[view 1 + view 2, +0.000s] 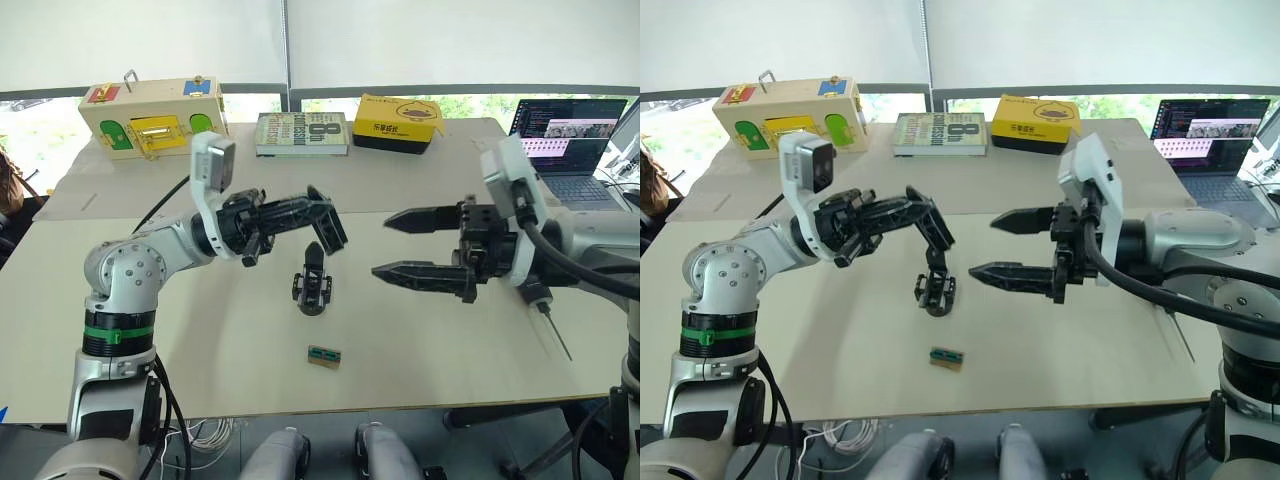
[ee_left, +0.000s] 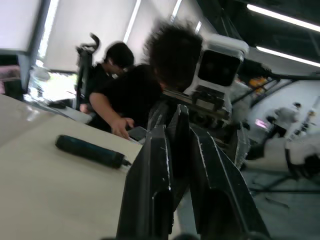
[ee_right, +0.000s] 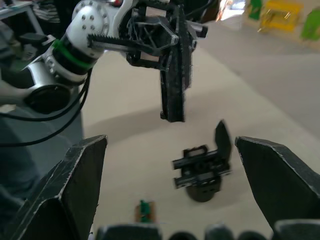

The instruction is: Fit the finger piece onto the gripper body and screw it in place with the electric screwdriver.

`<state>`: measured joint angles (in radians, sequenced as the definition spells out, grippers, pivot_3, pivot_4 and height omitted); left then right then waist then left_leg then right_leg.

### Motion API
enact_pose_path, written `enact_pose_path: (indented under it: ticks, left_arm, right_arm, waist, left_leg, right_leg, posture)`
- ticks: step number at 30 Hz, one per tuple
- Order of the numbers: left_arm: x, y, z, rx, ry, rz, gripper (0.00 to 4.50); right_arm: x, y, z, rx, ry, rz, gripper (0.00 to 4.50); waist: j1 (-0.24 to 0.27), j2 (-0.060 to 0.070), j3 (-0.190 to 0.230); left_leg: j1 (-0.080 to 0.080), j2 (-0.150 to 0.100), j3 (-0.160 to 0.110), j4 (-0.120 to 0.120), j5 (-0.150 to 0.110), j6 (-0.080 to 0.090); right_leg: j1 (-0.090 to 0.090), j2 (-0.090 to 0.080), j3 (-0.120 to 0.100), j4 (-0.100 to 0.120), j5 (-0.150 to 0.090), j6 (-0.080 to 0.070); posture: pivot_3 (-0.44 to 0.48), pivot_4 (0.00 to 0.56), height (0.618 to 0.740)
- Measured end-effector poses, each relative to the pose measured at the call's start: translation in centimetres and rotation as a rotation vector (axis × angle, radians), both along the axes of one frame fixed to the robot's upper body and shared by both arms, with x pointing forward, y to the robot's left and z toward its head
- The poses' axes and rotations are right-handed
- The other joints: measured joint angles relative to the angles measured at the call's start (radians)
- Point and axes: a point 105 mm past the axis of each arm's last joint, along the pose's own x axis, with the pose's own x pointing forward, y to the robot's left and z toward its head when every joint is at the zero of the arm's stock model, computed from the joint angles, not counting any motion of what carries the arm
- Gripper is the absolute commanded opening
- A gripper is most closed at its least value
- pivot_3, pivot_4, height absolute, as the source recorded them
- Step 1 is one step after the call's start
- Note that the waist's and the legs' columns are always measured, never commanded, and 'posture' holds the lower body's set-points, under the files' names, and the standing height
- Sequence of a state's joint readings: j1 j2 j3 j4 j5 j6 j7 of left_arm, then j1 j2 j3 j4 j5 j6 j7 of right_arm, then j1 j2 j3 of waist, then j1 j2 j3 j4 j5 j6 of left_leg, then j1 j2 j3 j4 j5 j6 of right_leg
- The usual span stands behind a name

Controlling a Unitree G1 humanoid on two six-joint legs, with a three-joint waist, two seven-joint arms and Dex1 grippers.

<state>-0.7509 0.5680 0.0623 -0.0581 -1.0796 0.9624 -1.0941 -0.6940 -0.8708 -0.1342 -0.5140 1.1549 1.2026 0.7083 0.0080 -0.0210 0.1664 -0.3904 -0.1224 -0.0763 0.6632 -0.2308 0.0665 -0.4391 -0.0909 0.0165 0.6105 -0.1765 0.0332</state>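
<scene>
The gripper body [image 1: 312, 294] sits mid-table, and the pointed black finger piece [image 1: 314, 258] rises from its top. My left gripper [image 1: 333, 232] hovers just above and behind them, fingers shut on another black finger piece. To the right of the body my right gripper [image 1: 392, 246] stands wide open, its tips pointing at the body [image 3: 201, 172] from a short way off. The electric screwdriver [image 2: 90, 149] lies flat on the table; in the head views only its thin bit [image 1: 553, 332] pokes out from under my right arm.
A small green-and-tan piece [image 1: 323, 356] lies near the front edge. Along the back stand a wooden latch box [image 1: 150, 115], a book [image 1: 302, 133] and a yellow box [image 1: 398, 123]. A laptop [image 1: 570, 140] is at far right. A person [image 2: 125, 100] sits beyond the table.
</scene>
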Motion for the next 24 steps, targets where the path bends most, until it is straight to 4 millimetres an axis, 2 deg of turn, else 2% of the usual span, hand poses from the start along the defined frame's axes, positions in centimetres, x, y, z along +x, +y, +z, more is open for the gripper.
enact_pose_path:
  ticks: [4, 8, 16, 24]
  left_arm:
    - [-0.7, -0.8, -1.0, 0.068, -0.007, -0.102, 0.0]
    - [-0.9, -1.9, -1.9, 0.097, -0.001, -0.15, 0.0]
    - [-0.7, -2.0, -2.2, 0.111, -0.019, -0.146, 0.0]
    - [-0.6, -2.0, -2.9, 0.152, -0.005, -0.153, 0.0]
  right_arm:
    - [0.0, 1.2, -1.4, 0.006, 0.135, 0.009, 4.5]
    - [-0.3, 2.4, -1.6, 0.022, 0.214, 0.036, 4.5]
    - [-0.5, 3.4, -2.4, 0.027, 0.304, 0.017, 4.5]
    - [-0.4, 4.0, -2.8, 0.03, 0.322, -0.013, 4.5]
  waist:
    - [0.003, 0.0, 0.0]
    - [0.003, 0.0, 0.0]
    - [0.002, 0.0, 0.0]
    - [0.002, 0.0, 0.0]
  left_leg:
    - [-0.001, 0.0, 0.0, 0.0, -0.001, 0.001]
    - [-0.004, 0.0, 0.0, 0.0, -0.001, 0.001]
    - [-0.016, -0.001, 0.0, 0.002, 0.002, 0.0]
    - [-0.016, -0.001, 0.0, 0.004, 0.001, 0.001]
  right_leg:
    - [-0.001, -0.001, 0.001, 0.0, 0.0, 0.0]
    - [-0.004, -0.001, 0.001, -0.001, 0.0, 0.0]
    - [-0.018, -0.001, 0.002, 0.002, 0.001, -0.001]
    - [-0.017, -0.001, 0.001, 0.002, 0.001, -0.001]
  posture:
    - [0.0, 0.15, 0.74]
    - [0.0, 0.15, 0.74]
    - [0.0, 0.15, 0.74]
    - [0.0, 0.15, 0.74]
